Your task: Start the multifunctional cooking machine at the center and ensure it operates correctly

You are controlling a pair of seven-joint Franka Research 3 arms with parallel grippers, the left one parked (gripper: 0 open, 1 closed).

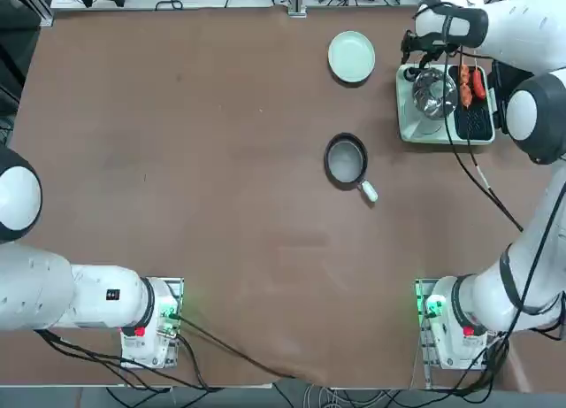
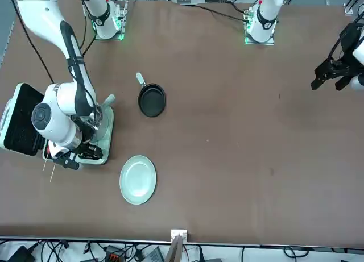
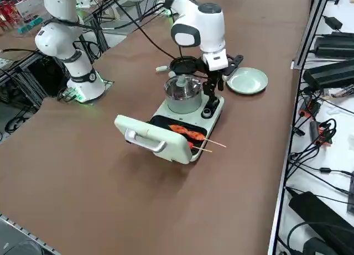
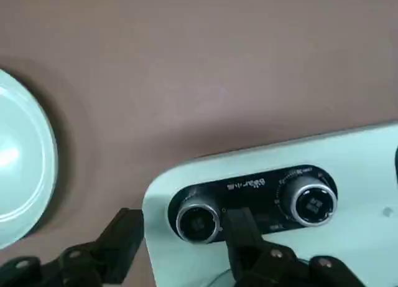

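Right claw (image 4: 183,228): parted, grasping nothing | over cooking machine's (image 4: 280,206) knob side | I see plate (image 4: 22,159) nearby on counter (image 4: 186,63)

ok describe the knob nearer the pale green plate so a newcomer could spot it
Find the mint-green cooker with the black control panel. Of its two silver-rimmed knobs, it is the one closer to the plate; the other sits farther along the panel.

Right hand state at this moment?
Right hand: open, fingers apart on either side of the left-shown knob on the cooking machine; whether they touch it, I cannot tell.
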